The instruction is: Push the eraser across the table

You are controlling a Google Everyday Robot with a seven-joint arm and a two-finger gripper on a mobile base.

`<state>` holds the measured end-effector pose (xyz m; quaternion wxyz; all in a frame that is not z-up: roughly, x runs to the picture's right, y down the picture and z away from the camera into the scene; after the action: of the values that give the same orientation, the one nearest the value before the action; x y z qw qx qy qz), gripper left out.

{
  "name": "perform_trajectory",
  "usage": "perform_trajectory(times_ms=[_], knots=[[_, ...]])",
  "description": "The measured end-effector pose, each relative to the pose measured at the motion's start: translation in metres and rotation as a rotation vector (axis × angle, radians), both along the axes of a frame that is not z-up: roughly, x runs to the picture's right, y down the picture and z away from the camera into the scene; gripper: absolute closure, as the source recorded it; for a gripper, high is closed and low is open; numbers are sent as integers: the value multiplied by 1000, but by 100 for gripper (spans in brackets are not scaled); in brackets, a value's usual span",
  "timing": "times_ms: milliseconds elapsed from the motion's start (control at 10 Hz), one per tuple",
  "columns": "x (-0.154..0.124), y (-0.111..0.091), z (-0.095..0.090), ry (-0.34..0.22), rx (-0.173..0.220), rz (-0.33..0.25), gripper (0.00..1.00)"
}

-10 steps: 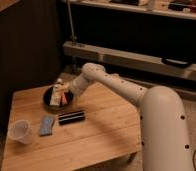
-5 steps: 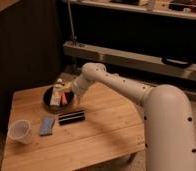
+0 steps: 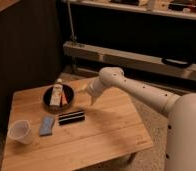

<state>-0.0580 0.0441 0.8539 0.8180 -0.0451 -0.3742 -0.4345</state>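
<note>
As the end effector (image 3: 92, 96), its grip partly open and empty, hangs near frame centre, it should drop beside the eraser (image 3: 72, 117), lower left on the table (image 3: 116, 136), and push squarely.

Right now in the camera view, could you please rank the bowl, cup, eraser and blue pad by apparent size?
1. dark bowl
2. clear plastic cup
3. eraser and light-blue pad: too alike to rank
The gripper hovers just right of the bowl, over the table.

Hand (image 3: 92, 98) behind eraser (image 3: 71, 117), over table (image 3: 108, 136).
</note>
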Motion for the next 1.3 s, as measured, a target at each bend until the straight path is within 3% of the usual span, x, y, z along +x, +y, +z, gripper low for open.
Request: perform_trajectory(times_ms=[100,300,500,600,800,1000,1300], knots=[[5,2,-1,7,40,-15,57],[-1,5,2,1,68,-40,75],[-25,3,1,-31,75,-65,95],[-39,4,-7,-37,68,-85,99],[-54,22,-16,-28,24,-131,100],[-60,34,-9,5,-12,-179,100],[-63,29,-3,20,-29,-238,100]])
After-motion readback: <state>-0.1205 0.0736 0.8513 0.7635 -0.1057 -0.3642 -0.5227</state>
